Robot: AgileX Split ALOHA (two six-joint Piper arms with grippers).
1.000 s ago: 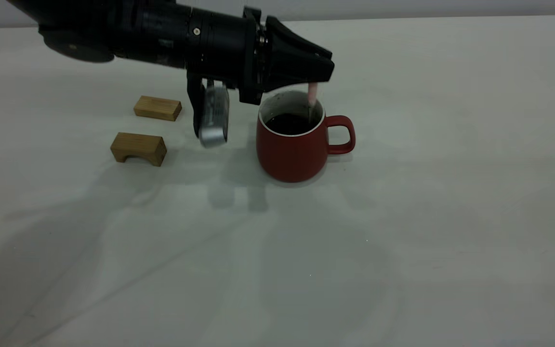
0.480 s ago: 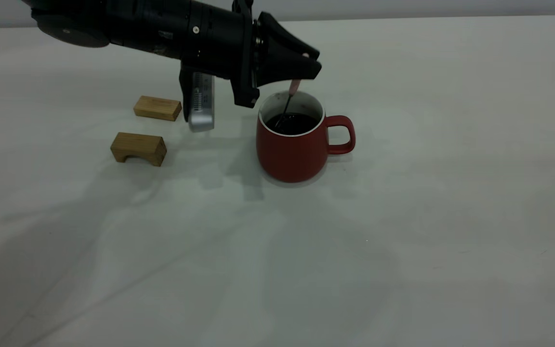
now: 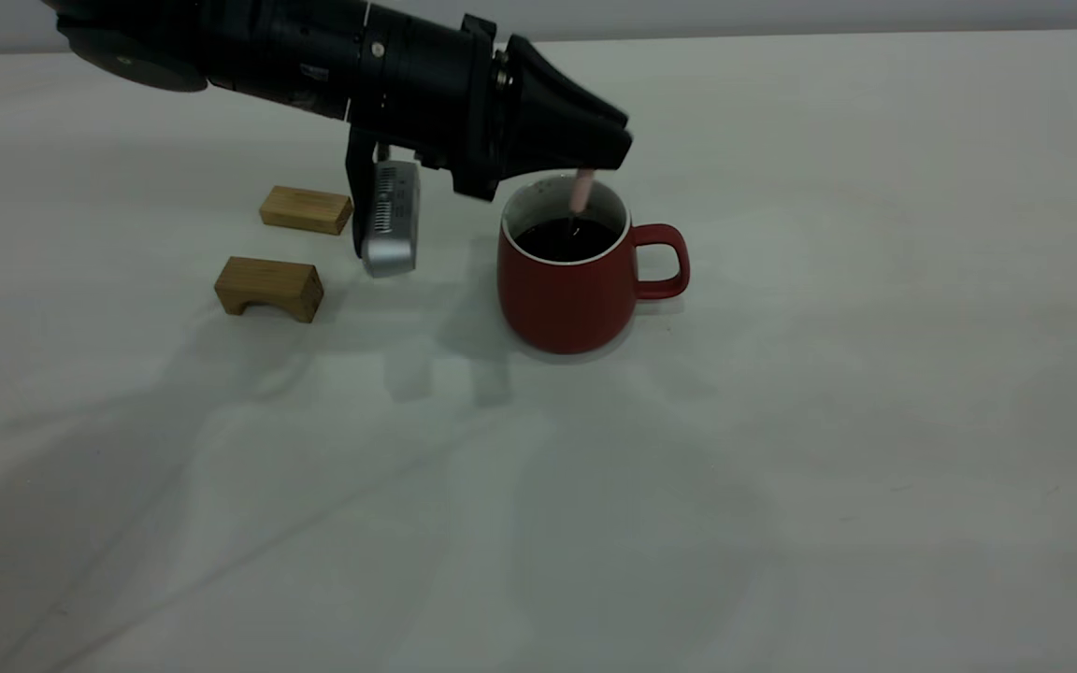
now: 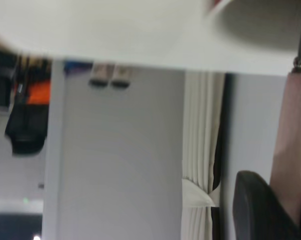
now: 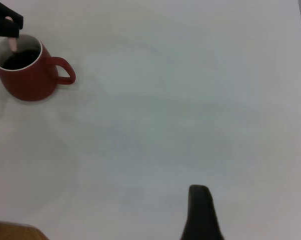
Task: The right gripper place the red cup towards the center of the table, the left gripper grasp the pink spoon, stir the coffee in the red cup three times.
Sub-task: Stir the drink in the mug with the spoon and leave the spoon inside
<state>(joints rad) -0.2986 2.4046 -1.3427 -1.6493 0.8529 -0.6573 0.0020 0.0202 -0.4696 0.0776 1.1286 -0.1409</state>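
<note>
The red cup (image 3: 571,290) stands upright near the middle of the table (image 3: 828,439), its handle toward the right, with dark coffee (image 3: 565,240) inside. My left gripper (image 3: 609,159) hovers just over the cup's rim, shut on the pink spoon (image 3: 581,192). The spoon hangs down into the coffee, its bowl hidden under the liquid. In the left wrist view the pink handle (image 4: 290,145) runs out from between the black jaws. The right wrist view shows the cup (image 5: 28,80) far off; only a black part of my right gripper (image 5: 200,215) appears there, well away from the cup.
Two tan wooden blocks (image 3: 306,209) (image 3: 269,288) lie left of the cup, under the left arm. The silver camera box (image 3: 389,220) hangs from the left arm between the blocks and the cup. Bare tabletop stretches to the right and toward the front.
The left gripper has shifted slightly over the cup, swinging the spoon from the right side, across to the left, and back toward the middle of the coffee. The cup stays put.
</note>
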